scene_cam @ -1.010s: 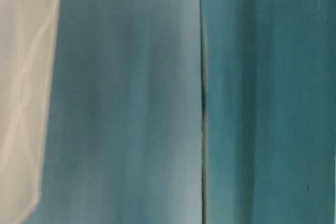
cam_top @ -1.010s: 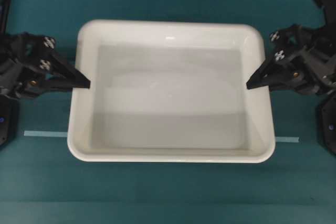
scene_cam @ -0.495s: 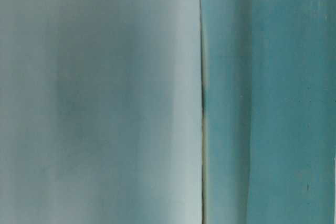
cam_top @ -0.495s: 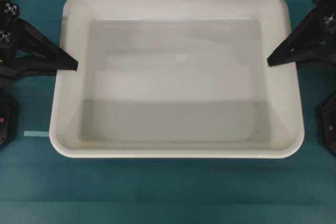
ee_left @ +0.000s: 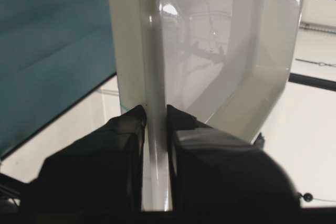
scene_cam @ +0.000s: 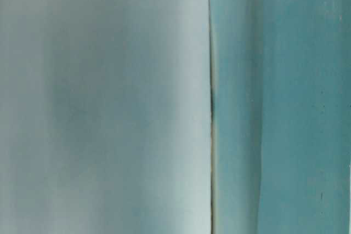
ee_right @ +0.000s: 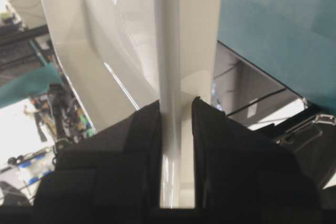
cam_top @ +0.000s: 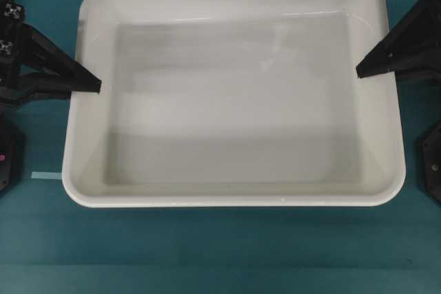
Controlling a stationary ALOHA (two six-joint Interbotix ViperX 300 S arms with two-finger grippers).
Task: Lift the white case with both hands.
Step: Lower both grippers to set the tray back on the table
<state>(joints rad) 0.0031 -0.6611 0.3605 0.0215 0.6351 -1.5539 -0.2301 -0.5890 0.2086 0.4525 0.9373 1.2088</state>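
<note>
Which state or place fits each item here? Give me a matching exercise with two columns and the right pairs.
Column one:
1. white case
2. left gripper
3. right gripper
4. pale blue tape strip

Column two:
A. clamped on the case's right rim
B. flat on the teal table, beside the case's left near corner
C. held between both grippers, filling most of the overhead view
D. clamped on the case's left rim

Pairs: 1-C, 2-D, 3-A, 4-B
</note>
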